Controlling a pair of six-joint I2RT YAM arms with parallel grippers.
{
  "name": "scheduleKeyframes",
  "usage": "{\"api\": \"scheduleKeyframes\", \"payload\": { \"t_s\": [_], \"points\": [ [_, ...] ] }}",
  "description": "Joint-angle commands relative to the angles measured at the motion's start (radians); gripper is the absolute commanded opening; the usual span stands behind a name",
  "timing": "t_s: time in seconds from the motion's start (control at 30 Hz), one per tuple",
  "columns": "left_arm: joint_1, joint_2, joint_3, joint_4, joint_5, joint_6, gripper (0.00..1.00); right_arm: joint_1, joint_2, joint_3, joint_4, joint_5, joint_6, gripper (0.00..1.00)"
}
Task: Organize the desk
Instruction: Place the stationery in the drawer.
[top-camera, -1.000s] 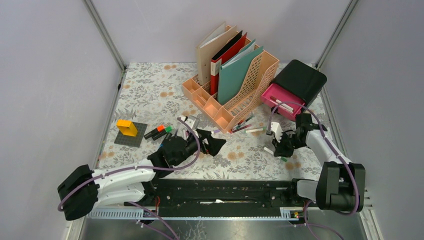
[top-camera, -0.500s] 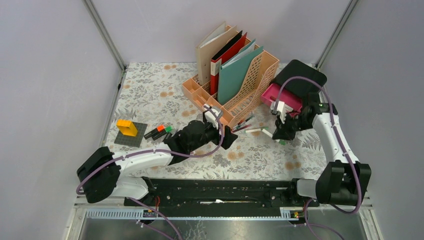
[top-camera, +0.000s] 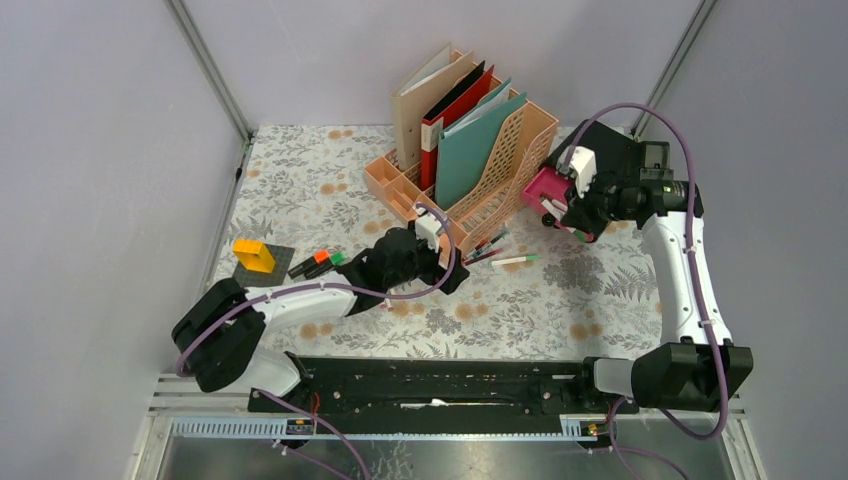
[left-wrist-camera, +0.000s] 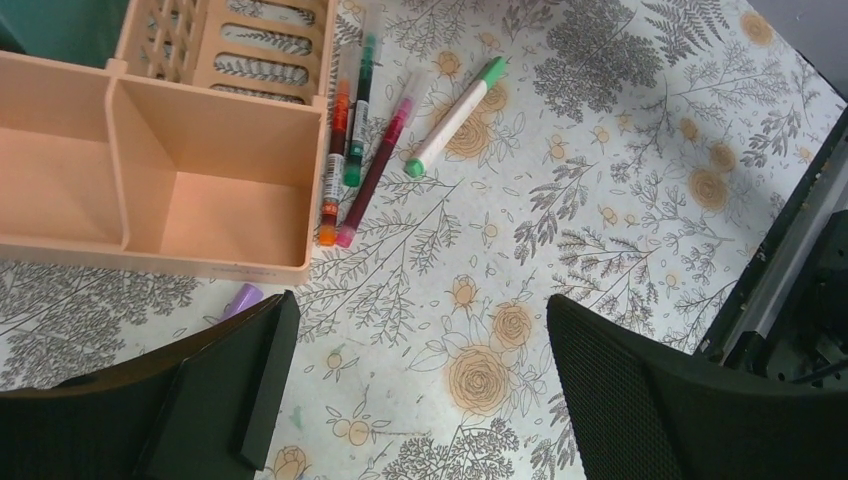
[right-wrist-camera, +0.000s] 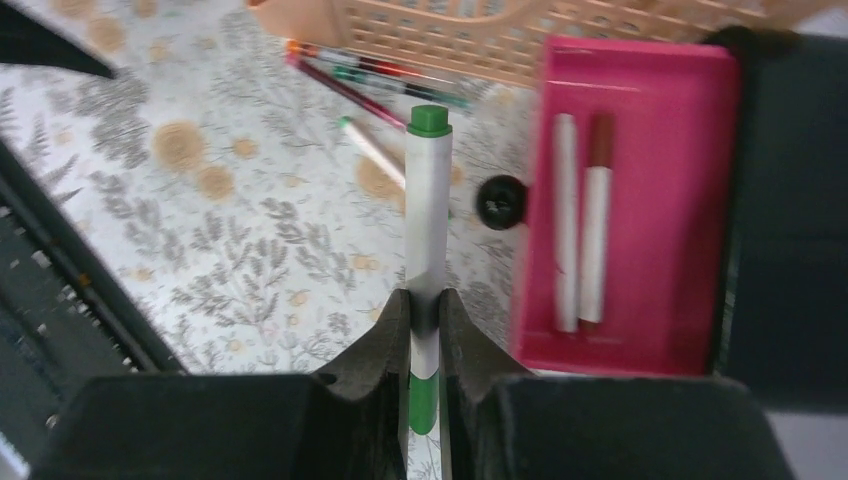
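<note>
Floral desk (top-camera: 300, 190) lies beneath right jaws clamping green-capped marker (right-wrist-camera: 428, 200).

One rack (top-camera: 505, 165). Just in front of it, three thin pens (left-wrist-camera: 358, 130) and one white marker (left-wrist-camera: 452, 118). Right of it, one pink drawer (right-wrist-camera: 690, 200) with two markers (right-wrist-camera: 566, 220), and one further marker (right-wrist-camera: 428, 220) held up beside the drawer. Left of it, one orange block (top-camera: 253, 255) on one grey plate (top-camera: 278, 268).

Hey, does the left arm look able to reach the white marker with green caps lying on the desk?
Probably yes: the left gripper is open, and the marker lies alone on the desk just ahead, clear of the pens by the rack.
</note>
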Motion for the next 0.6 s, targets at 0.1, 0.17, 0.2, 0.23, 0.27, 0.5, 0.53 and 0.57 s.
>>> {"api": "scheduleKeyframes", "payload": {
  "t_s": [0.1,0.17,0.2,0.23,0.27,0.5,0.53,0.57],
  "points": [
    [0.005,0.048,0.068,0.029,0.110,0.007,0.99,-0.002,-0.007,0.008,0.300,0.280,0.243,0.00],
    [0.005,0.056,0.064,0.037,0.123,-0.005,0.99,-0.002,0.017,0.017,0.330,0.315,0.247,0.00],
    [0.004,0.059,0.063,0.040,0.129,-0.009,0.99,-0.002,0.034,0.024,0.339,0.325,0.244,0.00],
    [0.005,0.065,0.064,0.042,0.134,-0.013,0.99,-0.002,0.049,0.031,0.346,0.333,0.240,0.00],
    [0.005,0.070,0.067,0.043,0.136,-0.018,0.99,-0.002,0.066,0.037,0.355,0.338,0.236,0.00],
    [0.005,0.101,0.084,0.065,0.171,-0.059,0.99,-0.002,0.169,0.038,0.409,0.366,0.235,0.24],
    [0.004,0.104,0.086,0.069,0.181,-0.063,0.99,-0.002,0.176,0.042,0.409,0.367,0.241,0.32],
    [0.004,0.106,0.087,0.073,0.190,-0.064,0.99,-0.002,0.180,0.046,0.410,0.369,0.247,0.40]
  ]
}}
